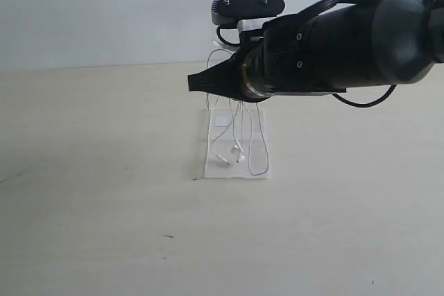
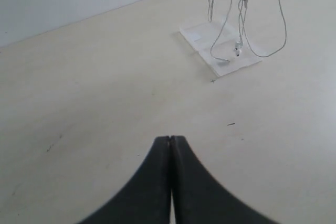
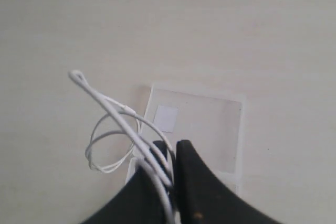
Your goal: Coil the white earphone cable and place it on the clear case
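**Cream table, pale wall, a few dark marks**

The cream table (image 1: 83, 143) spreads beneath the right gripper (image 1: 195, 83) and on every side of it. The pale grey wall (image 1: 104, 12) rises behind it. In the exterior view a tiny speck (image 1: 195, 179) sits on the table straight below the gripper's tip. A short dark dash (image 1: 168, 236) lies lower still, nearer the camera. A faint scratch (image 1: 7, 179) lies well off to the gripper's left.
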`<control>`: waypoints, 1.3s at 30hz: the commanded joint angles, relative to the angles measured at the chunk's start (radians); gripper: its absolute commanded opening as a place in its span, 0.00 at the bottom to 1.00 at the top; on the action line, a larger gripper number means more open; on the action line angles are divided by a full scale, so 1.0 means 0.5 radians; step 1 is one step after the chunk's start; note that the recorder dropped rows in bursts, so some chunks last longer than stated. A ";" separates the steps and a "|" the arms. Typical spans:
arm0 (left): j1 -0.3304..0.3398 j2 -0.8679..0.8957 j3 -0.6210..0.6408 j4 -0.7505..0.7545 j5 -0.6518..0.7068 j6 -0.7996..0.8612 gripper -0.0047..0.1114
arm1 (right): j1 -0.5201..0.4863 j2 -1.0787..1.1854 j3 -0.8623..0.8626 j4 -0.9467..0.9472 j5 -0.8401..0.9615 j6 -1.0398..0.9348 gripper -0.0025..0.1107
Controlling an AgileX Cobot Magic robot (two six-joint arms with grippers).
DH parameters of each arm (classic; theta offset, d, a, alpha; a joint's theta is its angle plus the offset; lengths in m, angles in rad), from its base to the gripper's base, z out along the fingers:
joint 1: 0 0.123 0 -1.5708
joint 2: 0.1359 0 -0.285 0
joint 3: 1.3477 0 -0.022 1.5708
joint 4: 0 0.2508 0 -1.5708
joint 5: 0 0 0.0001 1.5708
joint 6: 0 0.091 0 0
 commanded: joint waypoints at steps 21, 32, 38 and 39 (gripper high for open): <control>0.006 -0.013 0.000 0.003 0.025 -0.015 0.04 | -0.150 0.317 -0.231 -0.071 -0.077 0.273 0.02; 0.006 -0.013 0.000 0.003 0.034 -0.015 0.04 | -0.157 0.349 -0.231 0.399 0.004 0.006 0.02; 0.006 -0.013 0.000 0.003 0.034 -0.015 0.04 | -0.192 0.402 -0.231 0.885 0.036 -0.561 0.02; 0.006 -0.013 0.000 0.003 0.034 -0.015 0.04 | -0.192 0.407 -0.231 0.912 0.031 -0.584 0.02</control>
